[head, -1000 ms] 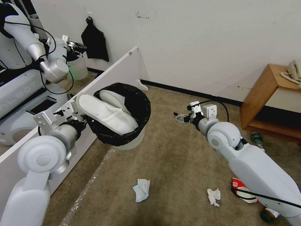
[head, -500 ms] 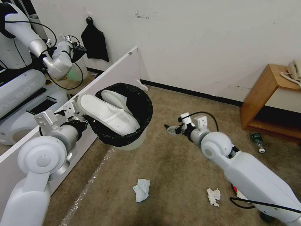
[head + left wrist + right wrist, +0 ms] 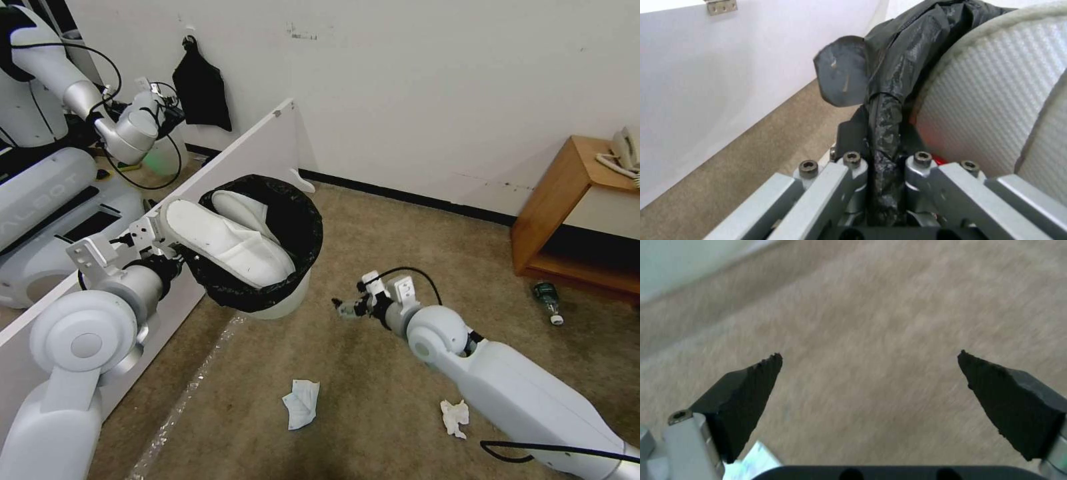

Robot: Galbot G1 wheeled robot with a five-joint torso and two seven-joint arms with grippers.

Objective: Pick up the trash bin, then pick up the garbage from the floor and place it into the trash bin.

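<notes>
Head view: holding the trash bin [image 3: 267, 260] aloft, left gripper [image 3: 175, 250] clamping its bagged rim. Hovering the right gripper [image 3: 341, 308], jaws spread and empty, over bare carpet. Best centring over the face mask [image 3: 301, 402] before descending.

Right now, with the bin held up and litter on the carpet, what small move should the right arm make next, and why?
Probably lower the right tool toward the face mask. It hangs open and empty above bare carpet, while the left tool grips the trash bin by its rim.

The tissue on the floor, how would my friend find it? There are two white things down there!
Start at the right arm's gripper, open above the carpet. Nearer the camera lie two white scraps. The tissue is the small, crumpled one close beside that arm; the face mask is flatter and folded, with a bluish tint.
</notes>
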